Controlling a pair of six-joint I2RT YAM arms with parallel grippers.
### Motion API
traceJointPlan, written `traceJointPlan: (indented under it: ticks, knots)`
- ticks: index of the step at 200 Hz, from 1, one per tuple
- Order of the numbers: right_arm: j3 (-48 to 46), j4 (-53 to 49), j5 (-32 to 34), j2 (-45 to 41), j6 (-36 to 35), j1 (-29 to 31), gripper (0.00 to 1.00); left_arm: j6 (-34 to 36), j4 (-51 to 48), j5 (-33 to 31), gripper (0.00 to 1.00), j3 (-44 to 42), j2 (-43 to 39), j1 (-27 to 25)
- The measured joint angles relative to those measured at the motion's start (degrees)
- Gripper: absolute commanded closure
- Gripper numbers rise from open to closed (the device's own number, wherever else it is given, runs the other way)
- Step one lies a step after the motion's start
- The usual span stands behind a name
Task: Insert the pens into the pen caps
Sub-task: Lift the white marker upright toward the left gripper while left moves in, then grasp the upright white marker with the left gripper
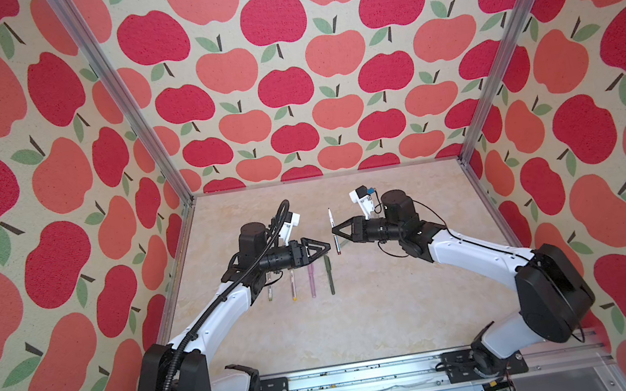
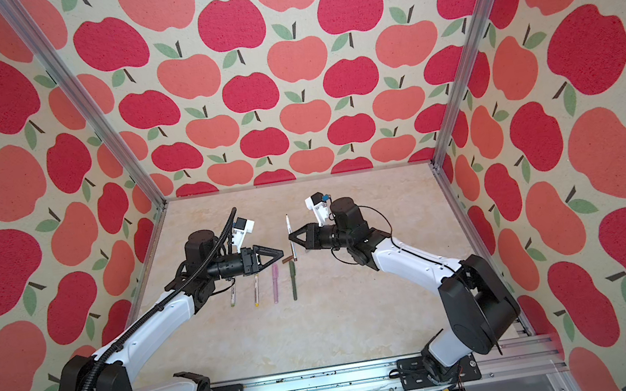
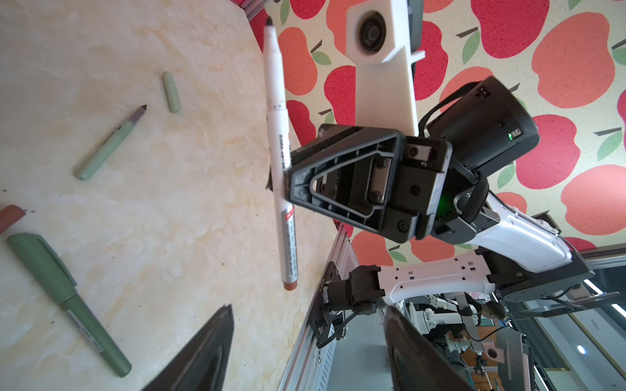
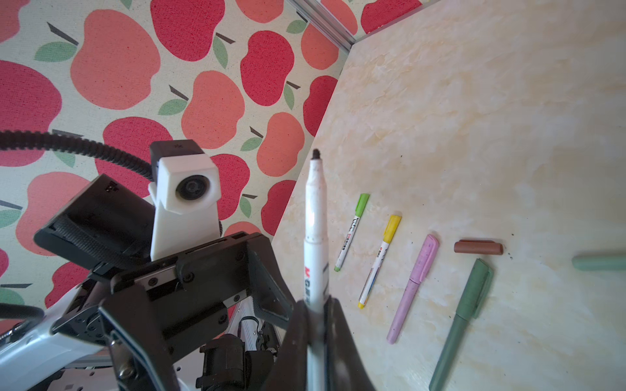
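My right gripper [image 1: 334,230] [image 4: 316,301] is shut on a white printed pen [image 4: 315,210] [image 3: 276,111], held above the table with its dark tip toward the back wall and its brown end toward the front. My left gripper [image 2: 281,254] [image 3: 310,308] faces it from the left, open, with nothing between its fingers. A brown cap [image 4: 478,246] [image 2: 287,259] lies on the table just under the left fingertips. An uncapped pale sage pen [image 3: 108,144] and its sage cap [image 3: 171,91] lie apart, seen in the left wrist view.
Capped pens lie in a row under the left arm: lime [image 4: 352,232], yellow [image 4: 381,260], pink [image 4: 415,287] and dark green [image 4: 464,321]. The marble tabletop [image 1: 363,315] is walled by apple-print panels, with an aluminium rail [image 1: 351,380] along the front.
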Motion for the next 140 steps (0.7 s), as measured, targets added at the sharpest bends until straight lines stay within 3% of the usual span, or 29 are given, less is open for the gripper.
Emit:
traceJointPlan:
  ticks: [86, 140]
  knots:
    - [1.1, 4.5, -1.5, 0.3, 3.3, 0.0, 1.0, -2.9, 7.6, 0.9, 0.43, 1.4, 5.0, -2.7]
    - [1.2, 6.1, -1.9, 0.4, 4.1, 0.0, 1.0, -5.3, 12.0, 1.0, 0.58, 1.5, 6.7, -2.9]
